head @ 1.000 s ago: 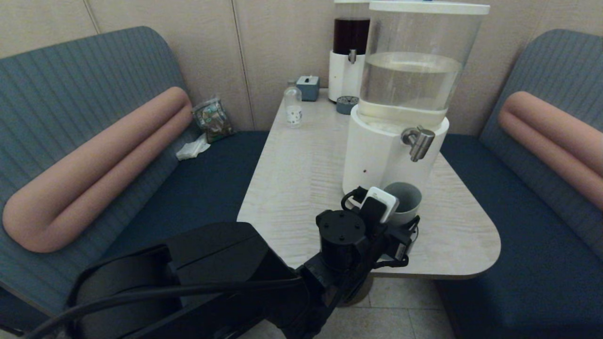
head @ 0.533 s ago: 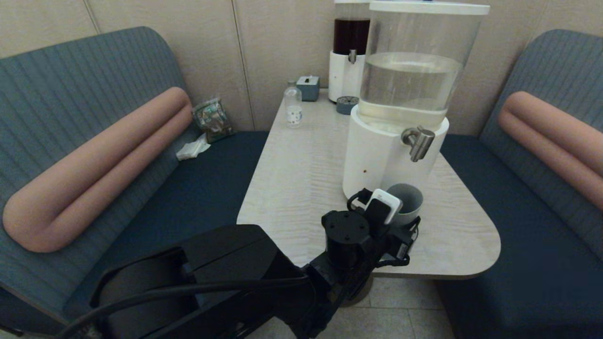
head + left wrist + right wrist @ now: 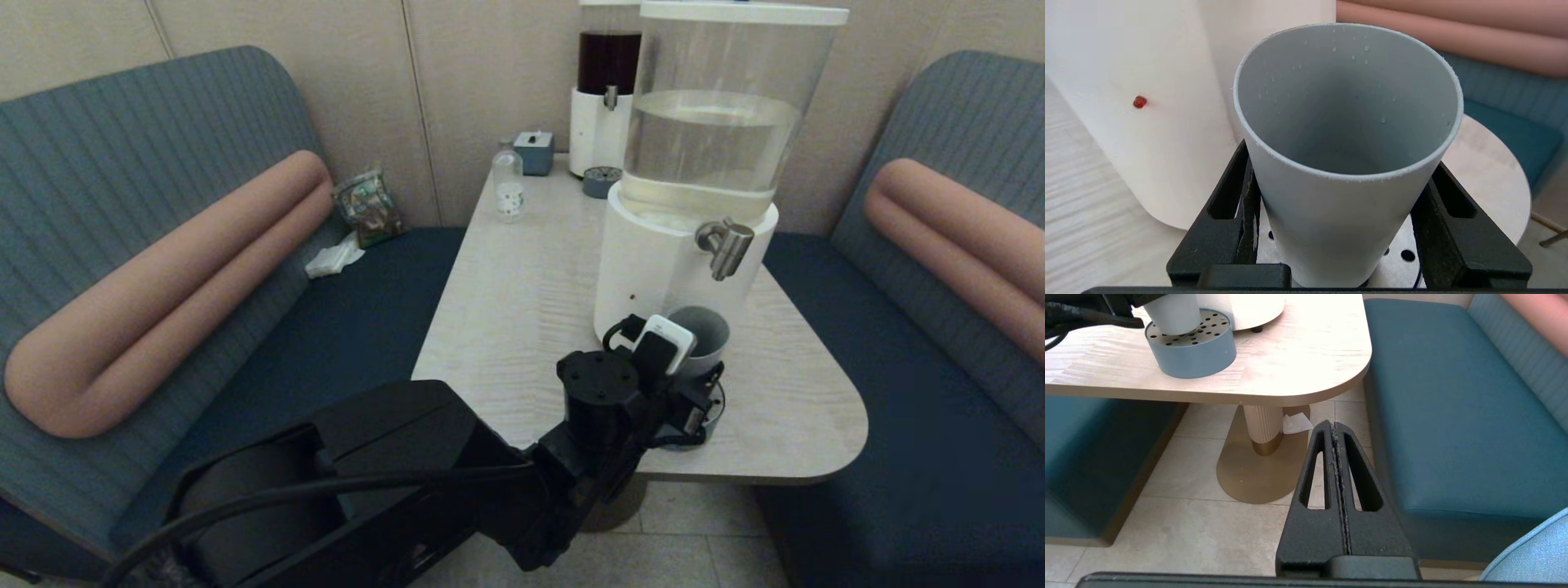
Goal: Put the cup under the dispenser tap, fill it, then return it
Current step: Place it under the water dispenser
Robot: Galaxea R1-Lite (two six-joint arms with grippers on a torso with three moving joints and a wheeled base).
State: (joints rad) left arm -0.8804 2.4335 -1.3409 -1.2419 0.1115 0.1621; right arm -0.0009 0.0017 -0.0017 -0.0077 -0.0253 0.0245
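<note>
1. At the near corner of the booth table [image 3: 506,327], the robot's left gripper [image 3: 1343,228] holds the cup [image 3: 1347,122] upright, its two black fingers [image 3: 1220,228] part-way open and pressed against opposite sides of the tumbler's lower wall.

2. The cup, grey-blue and empty but for a few droplets on its inner wall, sits over the perforated drip tray [image 3: 1190,347] at the foot of the large white-based dispenser [image 3: 645,278]; whether its base touches the tray or hangs just above it cannot be told.

3. What could go wrong: in the head view the dispenser tap [image 3: 725,245] hangs above and slightly to the robot's right of the cup's mouth [image 3: 698,331], so, by this reading, a pour started now might strike the rim or miss, wetting the tray and table.

4. A further risk is the close quarters: the cup's side stands just beside the dispenser's white base, and a sideways correction could knock the tumbler against it and twist it in the grip.

5. The tapered, smooth wall offers little purchase; once filled and heavier, the cup could slide downward between the fingers if the grip is not firm.

6. The right gripper [image 3: 1337,490] is parked above table level beside the seat, its fingers pressed together and holding nothing.
</note>
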